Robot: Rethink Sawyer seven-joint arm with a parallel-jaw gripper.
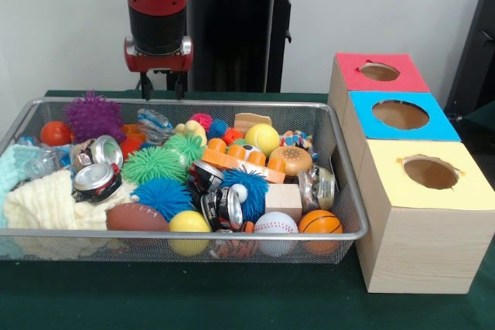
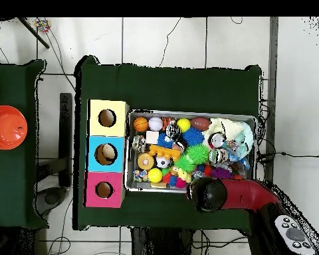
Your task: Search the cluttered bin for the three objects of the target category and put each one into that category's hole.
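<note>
One bin (image 1: 340, 168), below jaws (untouched)

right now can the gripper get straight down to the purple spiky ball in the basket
Not without shifting sideways first. The purple spiky ball sits on top of the pile at the basket's far edge, nothing over it, and the gripper hangs above that rim, slightly to one side.

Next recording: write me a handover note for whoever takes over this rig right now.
Gripper: hangs above the far rim of the wire-mesh bin, holding nothing; fingers short, open.
Bin: full of balls, spiky toys, cans and cloth.
Boxes: red box, blue box, yellow box in a row beside the bin.
Done: no drop visible in this frame.
Left: find and post all three targets.
</note>
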